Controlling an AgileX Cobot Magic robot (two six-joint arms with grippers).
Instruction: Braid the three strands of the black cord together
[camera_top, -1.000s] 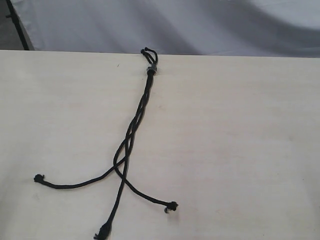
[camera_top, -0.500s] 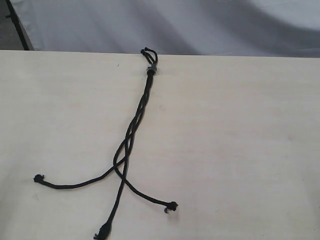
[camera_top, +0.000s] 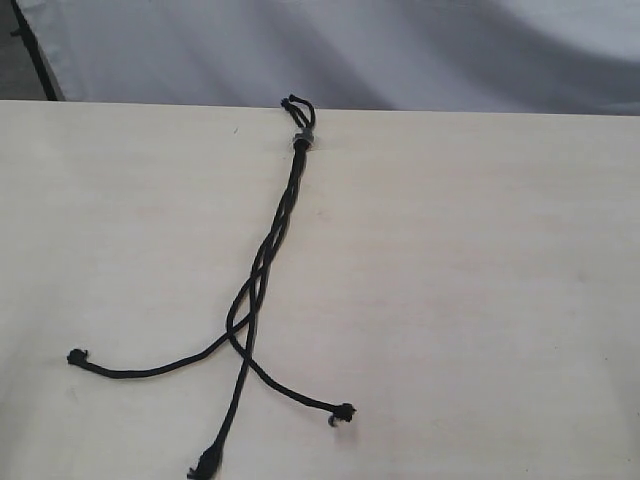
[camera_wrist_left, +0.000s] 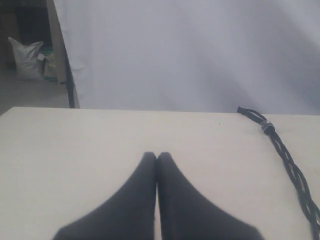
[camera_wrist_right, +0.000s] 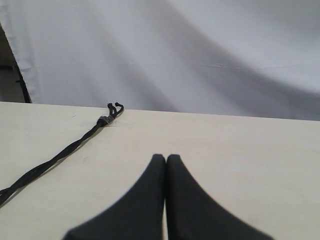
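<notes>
The black cord (camera_top: 283, 215) lies on the pale table, its grey band (camera_top: 303, 140) and short loops at the far edge. Below the band the three strands run plaited together, then part: one ends in a knot at the left (camera_top: 76, 356), one at the front (camera_top: 208, 462), one at the right (camera_top: 345, 410). The cord also shows in the left wrist view (camera_wrist_left: 290, 165) and the right wrist view (camera_wrist_right: 60, 155). Neither gripper appears in the exterior view. My left gripper (camera_wrist_left: 156, 156) is shut on nothing, left of the cord. My right gripper (camera_wrist_right: 165, 158) is shut on nothing, right of it.
The pale wooden table (camera_top: 480, 300) ends at a far edge against a white cloth backdrop (camera_top: 400, 50). A dark post (camera_top: 35, 50) stands at the back left, with a grey bag (camera_wrist_left: 27, 57) on the floor beyond it.
</notes>
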